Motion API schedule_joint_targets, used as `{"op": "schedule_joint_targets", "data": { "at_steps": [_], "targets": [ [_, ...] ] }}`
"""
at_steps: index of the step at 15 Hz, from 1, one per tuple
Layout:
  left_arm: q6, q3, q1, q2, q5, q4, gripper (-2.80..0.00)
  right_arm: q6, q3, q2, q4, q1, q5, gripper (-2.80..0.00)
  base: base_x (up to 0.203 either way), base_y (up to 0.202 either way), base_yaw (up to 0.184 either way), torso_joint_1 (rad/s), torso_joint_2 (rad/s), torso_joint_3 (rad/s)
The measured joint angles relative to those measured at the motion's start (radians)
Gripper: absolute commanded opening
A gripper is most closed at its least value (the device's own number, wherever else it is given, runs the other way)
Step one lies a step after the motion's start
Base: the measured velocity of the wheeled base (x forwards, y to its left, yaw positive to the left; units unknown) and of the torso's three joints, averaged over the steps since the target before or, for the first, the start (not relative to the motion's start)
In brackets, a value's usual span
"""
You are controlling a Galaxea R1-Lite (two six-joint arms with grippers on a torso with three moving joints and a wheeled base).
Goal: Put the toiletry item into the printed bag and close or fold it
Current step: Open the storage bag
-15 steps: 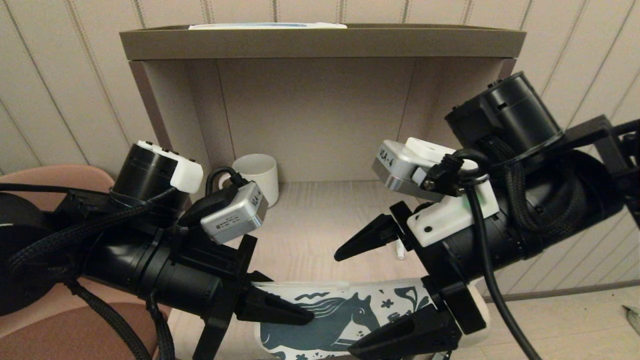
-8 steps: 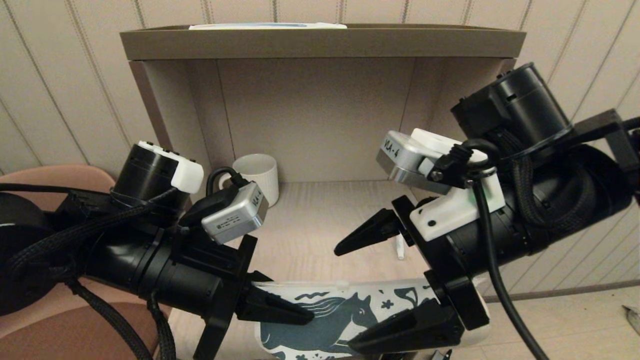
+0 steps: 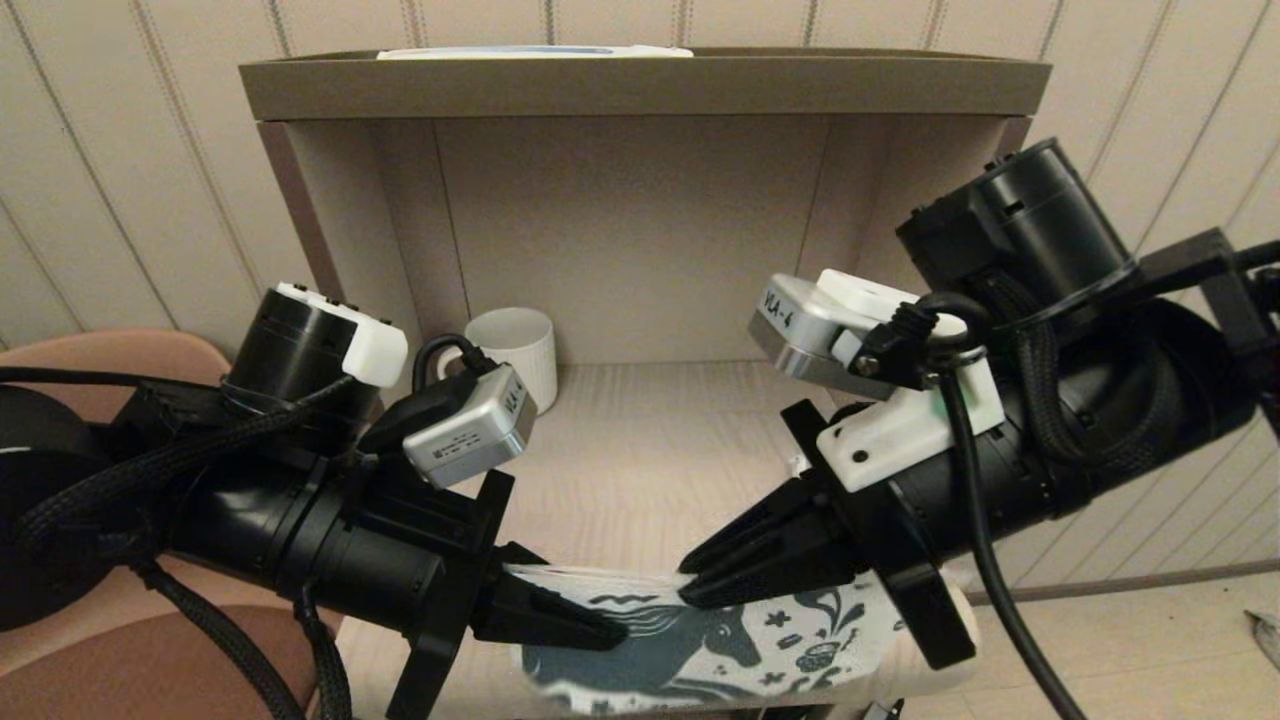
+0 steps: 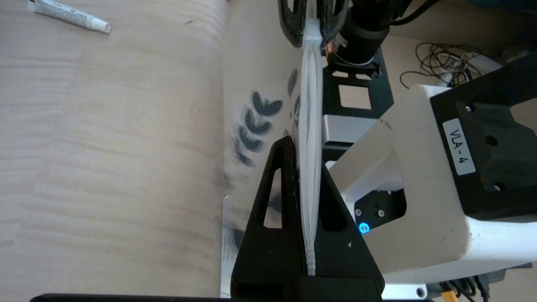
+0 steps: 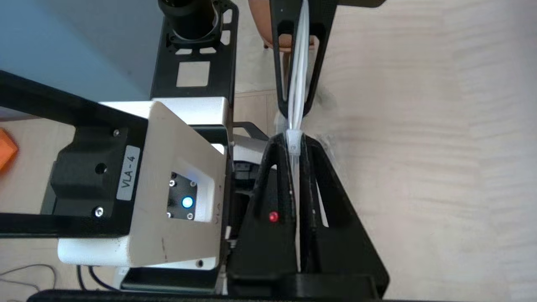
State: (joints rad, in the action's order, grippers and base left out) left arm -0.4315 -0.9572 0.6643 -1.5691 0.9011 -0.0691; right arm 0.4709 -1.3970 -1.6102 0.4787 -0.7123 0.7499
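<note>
The printed bag (image 3: 700, 640) hangs at the front edge of the wooden shelf (image 3: 640, 440), long axis running left-right across the head view, top rim up, horse print facing the camera. Left gripper (image 3: 600, 630) is clamped on the bag's top edge at its left end; right gripper (image 3: 690, 585) is closed on the same rim nearer the middle/right, fingers pinched together w/ the white rim between them. In the left wrist view the bag (image 4: 308, 126) shows edge-on as a thin pale strip running straight away from the left gripper (image 4: 308, 235) to the right gripper (image 4: 312, 29) at the far end, leaf motifs visible on the side of the bag toward the shelf. That view also shows the toiletry tube (image 4: 69, 14), hidden behind the right arm in the head view: it lies flat on the shelf boards, well apart from the bag, capped end pointing toward the bag side, long axis slightly diagonal. The right wrist view gives the opposite look: right gripper (image 5: 295, 147) nipping the white rim (image 5: 293, 142), the bag edge stretching on to the left gripper (image 5: 298, 63); no tube there. A ribbed white mug (image 3: 520, 350) stands at the back-left corner of the shelf, behind the left arm.
</note>
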Motion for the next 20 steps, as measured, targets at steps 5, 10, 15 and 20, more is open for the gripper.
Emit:
{"op": "schedule_joint_targets", "data": {
  "at_steps": [5,10,15,20],
  "targets": [
    [0.000,0.000,0.000,0.000,0.000,0.000,-2.80,0.001,0.004,0.001,-0.001,0.000,0.002,-2.80,0.000,0.000,0.000,0.000,0.00,0.000],
    [0.000,0.000,0.000,0.000,0.001,0.001,-2.80,0.002,0.031,0.029,0.003,0.026,0.001,-2.80,0.000,0.000,0.000,0.000,0.00,0.000],
    [0.000,0.000,0.000,0.000,0.001,0.001,-2.80,0.004,0.079,0.079,0.003,0.065,0.001,-2.80,0.000,0.000,0.000,0.000,0.00,0.000],
    [0.000,0.001,0.000,0.000,0.000,0.001,-2.80,0.009,0.179,0.167,-0.003,0.152,0.004,-2.80,0.000,0.000,0.000,0.000,0.00,0.000]
  ]
}}
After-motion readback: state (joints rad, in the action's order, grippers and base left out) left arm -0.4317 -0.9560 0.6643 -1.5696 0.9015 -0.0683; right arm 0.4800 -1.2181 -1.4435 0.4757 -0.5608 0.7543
